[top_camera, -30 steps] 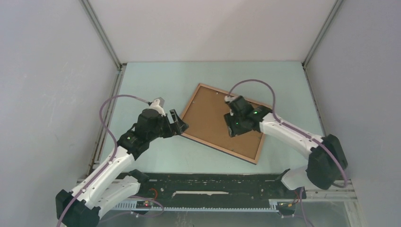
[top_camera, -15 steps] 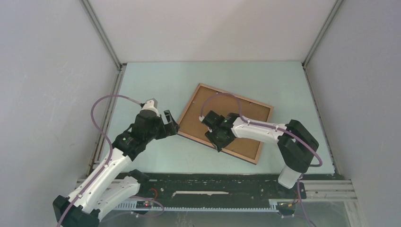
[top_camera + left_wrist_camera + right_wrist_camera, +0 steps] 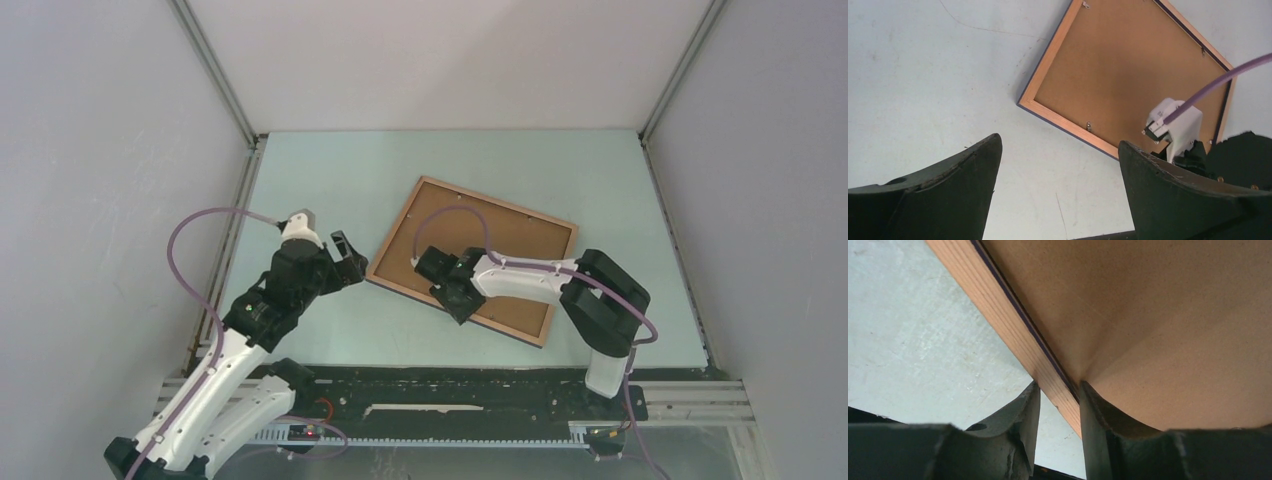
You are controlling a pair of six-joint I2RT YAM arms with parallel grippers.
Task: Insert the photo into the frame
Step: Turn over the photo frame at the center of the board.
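While the frame (image 3: pixel 500 203) lies skewed at the centre of the top view, wood-brown face up on the pale table (image 3: pixel 330 180), we enter the following.

Item, backing board (image 3: pixel 520 235): seated inside the rails and covering the whole opening.

Item, the photo: not seen in any view. We cannot tell whether it lies under the board.

Item, right gripper (image 3: pixel 1059 390): narrowed astride the frame's lower rail, one finger on the table side and one on the board. Both seem pressed to the wood. We judge this a pinch, taken to hold or shift the frame by its edge.

Item, left gripper (image 3: pixel 1059 141): spread wide and holding nothing, apart from the frame's left corner. We judge it to be standing clear.

Only the right wrist view shows the pinch. The left wrist view best shows the small metal tabs (image 3: pixel 1088 125) on the rails. The top view best shows both arms together.
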